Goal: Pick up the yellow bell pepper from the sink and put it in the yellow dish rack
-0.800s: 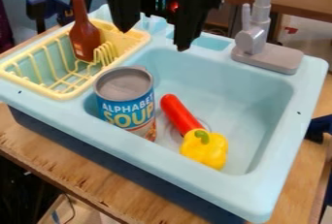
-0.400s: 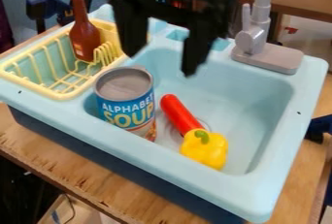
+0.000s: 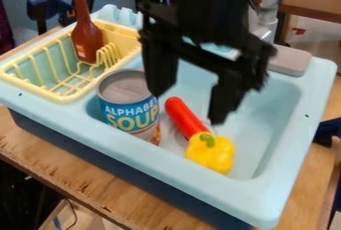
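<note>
With its two fingers spread around nothing, the claw (image 3: 188,108) is hanging over the sink (image 3: 200,191), where one can (image 3: 130,117) is standing upright close by the claw, beside one red stick (image 3: 183,117) and one yellow pepper (image 3: 210,155). One bottle (image 3: 86,42) is leaning in one rack (image 3: 63,96), and the claw's arm is partly blocking one faucet (image 3: 290,59). Since the earlier frame the claw has been coming lower, while the others are staying put.
</note>
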`<state>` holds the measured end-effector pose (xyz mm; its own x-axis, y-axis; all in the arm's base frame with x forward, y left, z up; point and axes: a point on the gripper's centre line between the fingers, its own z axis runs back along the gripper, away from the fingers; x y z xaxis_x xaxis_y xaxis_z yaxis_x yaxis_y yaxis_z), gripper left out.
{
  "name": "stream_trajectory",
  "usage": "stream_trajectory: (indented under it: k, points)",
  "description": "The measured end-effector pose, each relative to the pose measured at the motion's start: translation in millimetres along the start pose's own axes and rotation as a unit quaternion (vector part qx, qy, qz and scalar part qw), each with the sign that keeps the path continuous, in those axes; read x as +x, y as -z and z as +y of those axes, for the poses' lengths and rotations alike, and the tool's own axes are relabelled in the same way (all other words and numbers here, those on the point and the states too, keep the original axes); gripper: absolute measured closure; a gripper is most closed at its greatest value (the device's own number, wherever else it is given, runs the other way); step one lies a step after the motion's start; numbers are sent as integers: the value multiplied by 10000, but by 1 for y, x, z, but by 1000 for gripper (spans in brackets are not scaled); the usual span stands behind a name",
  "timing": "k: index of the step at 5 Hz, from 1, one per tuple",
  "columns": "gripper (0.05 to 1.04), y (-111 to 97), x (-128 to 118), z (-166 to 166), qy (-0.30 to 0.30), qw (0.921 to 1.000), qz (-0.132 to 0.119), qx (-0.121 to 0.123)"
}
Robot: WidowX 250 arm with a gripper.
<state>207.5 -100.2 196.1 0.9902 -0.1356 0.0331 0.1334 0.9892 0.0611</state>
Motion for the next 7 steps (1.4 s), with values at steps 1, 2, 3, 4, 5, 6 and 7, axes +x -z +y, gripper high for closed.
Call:
stream_trajectory:
  k: [1,2,3,4,5,6,7]
  points:
    - [81,15,3,-5,970,9950,224,-35]
    - [81,25,7,-3,1453,9885,394,127]
    - [81,33,7,0,1515,9859,647,290]
    - [81,39,11,-2,1529,9856,657,314]
    - [81,45,15,-3,1517,9857,664,315]
    - [81,50,20,-5,1413,9877,602,306]
    - [137,52,24,-7,1338,9894,494,291]
